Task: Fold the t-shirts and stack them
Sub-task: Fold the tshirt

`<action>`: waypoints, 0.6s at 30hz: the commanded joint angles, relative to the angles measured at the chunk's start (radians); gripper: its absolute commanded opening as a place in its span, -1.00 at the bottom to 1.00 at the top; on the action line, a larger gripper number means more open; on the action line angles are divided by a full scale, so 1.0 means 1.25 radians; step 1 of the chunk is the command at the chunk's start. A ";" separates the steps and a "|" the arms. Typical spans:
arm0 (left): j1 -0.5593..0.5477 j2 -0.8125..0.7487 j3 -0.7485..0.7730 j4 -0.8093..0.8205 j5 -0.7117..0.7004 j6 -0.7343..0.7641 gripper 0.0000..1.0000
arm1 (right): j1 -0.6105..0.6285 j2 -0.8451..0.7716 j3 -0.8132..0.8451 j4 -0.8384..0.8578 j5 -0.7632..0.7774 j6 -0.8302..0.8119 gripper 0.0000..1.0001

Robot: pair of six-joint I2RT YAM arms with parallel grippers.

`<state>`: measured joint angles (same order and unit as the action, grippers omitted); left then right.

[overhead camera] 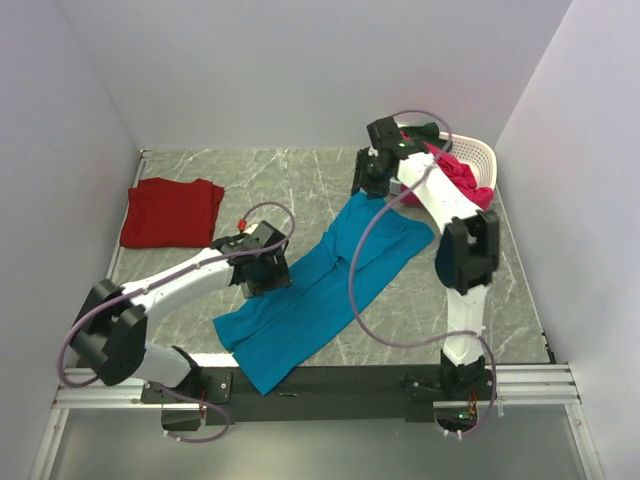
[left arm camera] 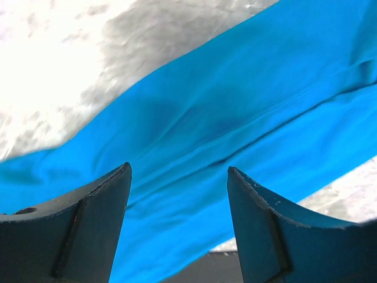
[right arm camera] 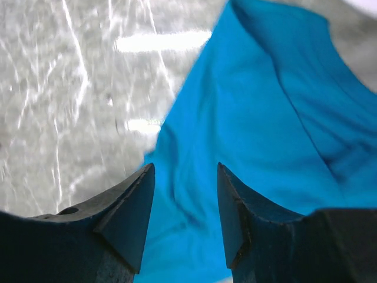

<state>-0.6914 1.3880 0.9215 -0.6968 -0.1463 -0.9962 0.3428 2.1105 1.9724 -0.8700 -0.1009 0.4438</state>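
A teal-blue t-shirt [overhead camera: 320, 290] lies in a long diagonal strip across the middle of the table, its near end hanging over the front edge. My left gripper [overhead camera: 262, 272] hovers over its left side, jaws open, only cloth [left arm camera: 247, 100] below them. My right gripper [overhead camera: 368, 182] stands open just above the shirt's far end [right arm camera: 259, 106], nothing between its fingers. A dark red t-shirt [overhead camera: 170, 212] lies folded at the far left. A bright pink shirt [overhead camera: 462, 175] spills from the basket.
The white slatted basket [overhead camera: 478, 155] sits in the far right corner behind the right arm. Grey marbled tabletop [overhead camera: 270, 175] shows between the red shirt and the blue one. White walls close in three sides.
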 commanded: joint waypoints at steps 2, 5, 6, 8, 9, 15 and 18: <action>-0.003 0.072 0.006 0.102 0.018 0.112 0.43 | 0.006 -0.105 -0.168 0.017 0.059 -0.015 0.06; -0.003 0.119 0.022 0.136 0.018 0.148 0.44 | 0.006 -0.127 -0.252 0.026 0.092 0.001 0.06; -0.003 0.130 0.022 0.145 0.020 0.153 0.44 | 0.004 -0.130 -0.267 0.027 0.104 0.011 0.06; -0.003 0.139 0.020 0.162 0.029 0.158 0.44 | 0.004 -0.123 -0.291 0.030 0.126 0.020 0.06; -0.003 0.141 0.015 0.166 0.032 0.156 0.43 | 0.003 -0.107 -0.293 0.028 0.132 0.028 0.06; -0.004 0.119 -0.046 0.168 0.050 0.120 0.43 | 0.006 -0.007 -0.262 0.014 0.143 0.047 0.01; -0.004 0.107 -0.076 0.157 0.065 0.093 0.42 | 0.012 0.032 -0.244 0.012 0.138 0.050 0.00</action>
<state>-0.6918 1.5597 0.8673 -0.4919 -0.0982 -0.8547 0.3462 2.1159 1.6192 -0.8566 0.0452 0.4854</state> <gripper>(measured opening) 0.712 0.504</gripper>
